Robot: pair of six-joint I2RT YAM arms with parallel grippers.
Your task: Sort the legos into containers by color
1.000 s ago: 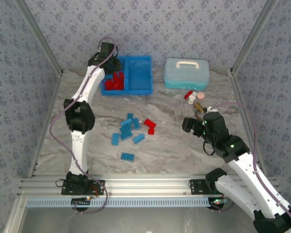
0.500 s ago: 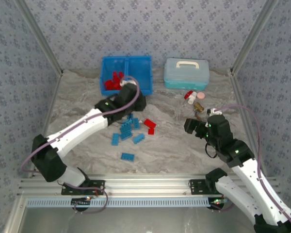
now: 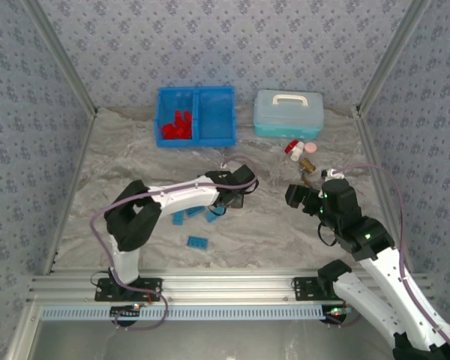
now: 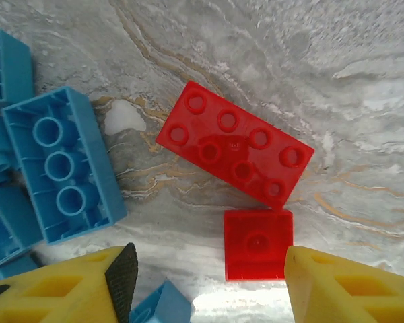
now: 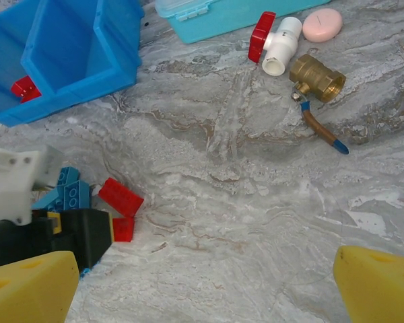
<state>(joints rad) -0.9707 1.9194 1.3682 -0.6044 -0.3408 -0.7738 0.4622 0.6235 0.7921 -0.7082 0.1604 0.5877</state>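
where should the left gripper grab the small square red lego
Take the small square red lego by its two free side faces, coming straight down from above. It lies flat on the table with those sides bare, while its far edge is crowded by the long red lego.

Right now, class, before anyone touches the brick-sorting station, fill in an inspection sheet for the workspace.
Surface: marbled grey table, nothing spilled that I can see.
Job's things: red bricks in the blue bin, left compartment; blue bricks and two red bricks loose mid-table.
Clutter: pale blue case, red-handled valve, brass valve, pink disc.
Grippers: left gripper open over the two red bricks; right gripper open, holding nothing.
Cables: left cable and right cable run along the arms.
Surroundings: patterned walls, metal frame rail.
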